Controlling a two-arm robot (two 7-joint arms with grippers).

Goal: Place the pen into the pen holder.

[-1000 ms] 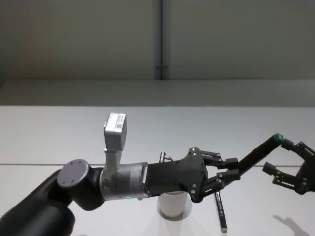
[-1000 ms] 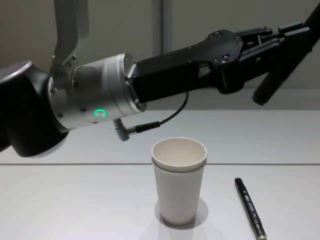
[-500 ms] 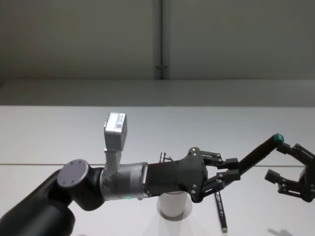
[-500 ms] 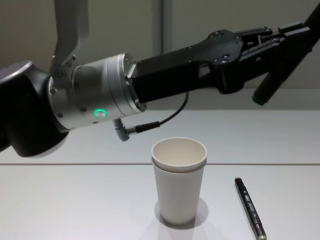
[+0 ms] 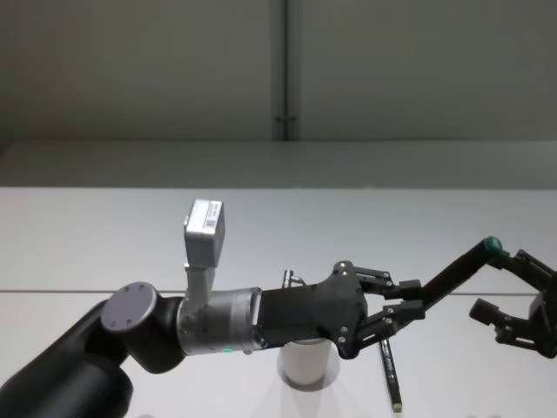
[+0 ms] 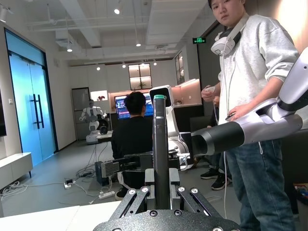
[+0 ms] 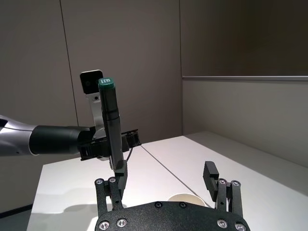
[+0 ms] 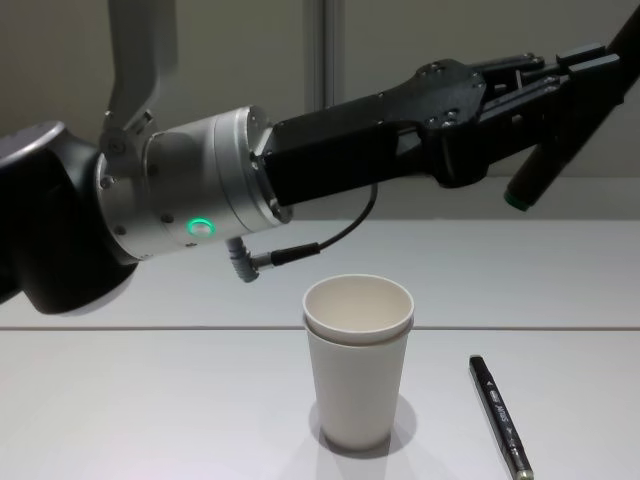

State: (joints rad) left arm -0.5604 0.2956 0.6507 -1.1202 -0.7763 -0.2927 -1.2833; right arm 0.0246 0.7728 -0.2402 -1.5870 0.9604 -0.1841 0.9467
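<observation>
High above the pen holder (image 8: 358, 360), off to its right, our left tool (image 5: 416, 298) clamps the pen (image 5: 457, 272); right tool (image 5: 493, 280) gapes farther right. We'd centre it over the rim, tip it down, then release.

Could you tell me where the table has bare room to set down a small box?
The table is bare left of the pen holder and behind it to the far edge. Right of the holder a second pen lies close by. Above that side is crowded: the left gripper holds a pen, the open right gripper beside its tip.
</observation>
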